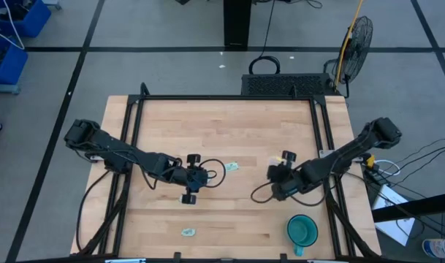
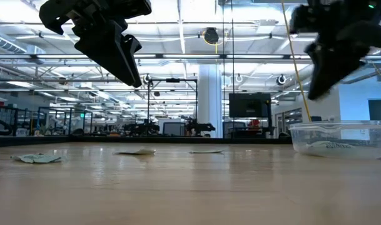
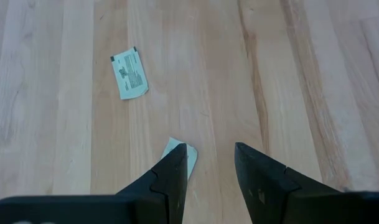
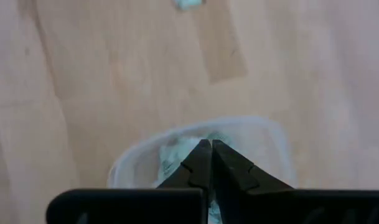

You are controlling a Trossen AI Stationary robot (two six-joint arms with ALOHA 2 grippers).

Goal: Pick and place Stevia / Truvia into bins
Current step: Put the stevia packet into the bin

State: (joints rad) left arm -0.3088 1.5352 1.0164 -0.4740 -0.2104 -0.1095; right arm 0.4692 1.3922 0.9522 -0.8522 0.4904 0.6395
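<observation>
Several pale green and white Stevia packets lie flat on the wooden table: one [image 3: 130,74] ahead of my left gripper, one [image 3: 177,151] partly hidden behind its finger, one [image 1: 188,232] near the front edge. My left gripper [image 3: 211,152] hangs open above the table's middle [image 1: 206,175], touching nothing. The clear bin [image 4: 264,134] stands on the table's right part [image 2: 337,139] with packets inside. My right gripper [image 4: 210,148] is shut and hangs above the bin [image 2: 316,90]; no packet shows between its fingertips.
A round teal cup [image 1: 302,230] stands at the table's near right corner. Black frame rails [image 1: 127,146] run along the table's left, right and far edges. A pale green packet lies between the two grippers, and bare wood toward the far edge.
</observation>
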